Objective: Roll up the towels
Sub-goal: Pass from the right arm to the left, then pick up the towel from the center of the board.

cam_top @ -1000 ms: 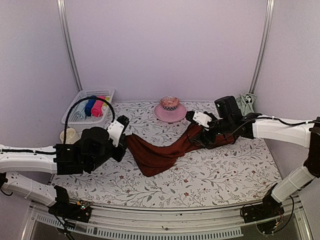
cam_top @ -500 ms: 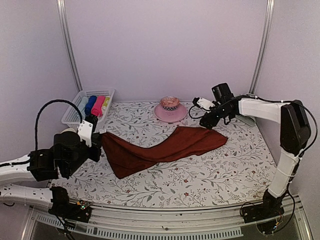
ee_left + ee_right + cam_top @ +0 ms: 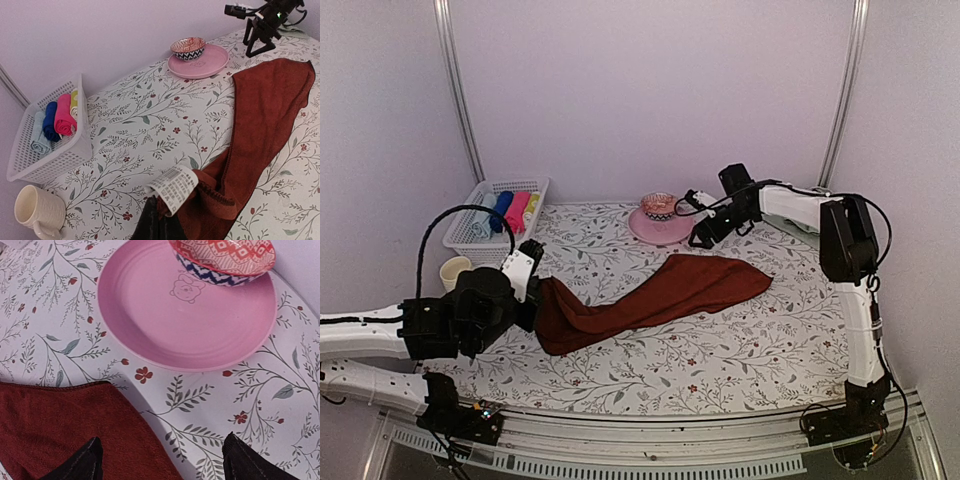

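High overview — wrist views share plate (image 3: 206,65).

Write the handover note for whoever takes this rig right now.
Left end effector: shut on a corner of the red-brown towel.
Right end effector: open, empty, beside the pink plate.
Red-brown towel lies stretched out across the table, unrolled.
Green towel sits at the far right corner, apart from both arms.
Done: four towels rolled. Left: roll the other two towels.
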Controlling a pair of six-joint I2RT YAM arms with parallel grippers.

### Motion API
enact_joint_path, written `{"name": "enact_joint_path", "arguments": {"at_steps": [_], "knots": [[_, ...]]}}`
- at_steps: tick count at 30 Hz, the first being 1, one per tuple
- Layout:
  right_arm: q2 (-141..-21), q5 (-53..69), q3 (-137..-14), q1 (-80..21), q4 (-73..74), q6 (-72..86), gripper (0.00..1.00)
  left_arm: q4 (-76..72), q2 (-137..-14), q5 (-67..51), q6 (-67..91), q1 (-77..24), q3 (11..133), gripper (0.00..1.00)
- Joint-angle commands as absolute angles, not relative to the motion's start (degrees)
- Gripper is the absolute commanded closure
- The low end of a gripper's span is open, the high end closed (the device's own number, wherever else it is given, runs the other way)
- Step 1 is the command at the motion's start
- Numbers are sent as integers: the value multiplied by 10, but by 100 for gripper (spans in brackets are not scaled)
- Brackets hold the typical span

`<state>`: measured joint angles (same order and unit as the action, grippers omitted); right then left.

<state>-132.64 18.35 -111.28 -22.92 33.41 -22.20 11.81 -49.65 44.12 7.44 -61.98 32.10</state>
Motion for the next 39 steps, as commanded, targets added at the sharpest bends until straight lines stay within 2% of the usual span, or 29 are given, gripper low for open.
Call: {"name": "enact_joint_path", "arguments": {"at_steps": [1, 11, 15, 17, 20, 21, 22, 26, 33, 39], "knots": [[-1340, 251, -1129, -247, 346, -223, 17, 70, -498, 429, 59, -616, 329, 100], [-1412, 199, -1147, -278, 341, -228, 18, 59, -495, 409, 71, -616, 319, 100], [-1426, 189, -1157, -282, 341, -228, 26, 54, -492, 406, 72, -616, 317, 100], [-1426, 189, -1157, -282, 341, -233, 41, 52, -493, 407, 71, -616, 316, 100], [-1423, 192, -1154, -283, 341, -238, 73, 45, -497, 409, 66, -616, 316, 100], [-1419, 190, -1153, -282, 341, -242, 90, 42, -499, 412, 64, -615, 316, 100], [-1414, 189, -1152, -282, 341, -245, 96, 37, -502, 415, 60, -614, 317, 100], [-1371, 166, -1141, -278, 330, -257, 98, 15, -521, 413, 43, -593, 329, 100], [-1230, 104, -1113, -222, 259, -254, 98, -3, -560, 361, -11, -481, 413, 100], [-1045, 146, -942, -210, 180, -316, 98, -5, -557, 377, -55, -478, 461, 100]]}}
